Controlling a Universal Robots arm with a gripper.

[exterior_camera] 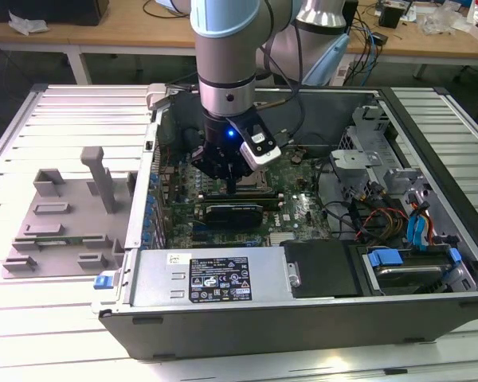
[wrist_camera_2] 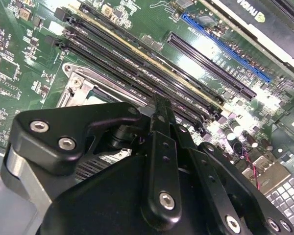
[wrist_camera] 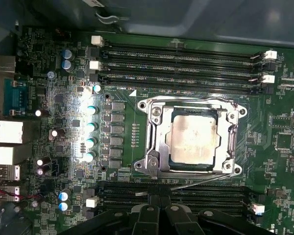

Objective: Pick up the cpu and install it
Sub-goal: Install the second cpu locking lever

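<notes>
In the first wrist view, the hand (wrist_camera: 159, 215) sits at the lower edge; whether it is open or closed, I cannot tell. Beyond, mid-frame, the cpu (wrist_camera: 192, 139) lies inside the metal socket frame (wrist_camera: 154, 161) on the motherboard (wrist_camera: 54, 73).

Silvery cpu (wrist_camera: 192, 139), green motherboard (wrist_camera: 132, 105), black gripper (exterior_camera: 225, 163), blue slot (wrist_camera_2: 220, 46).

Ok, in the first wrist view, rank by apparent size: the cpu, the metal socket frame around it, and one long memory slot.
1. Socket frame
2. Cpu
3. Memory slot: longest, but thin, so its rank against the cpu is unsure.
</notes>
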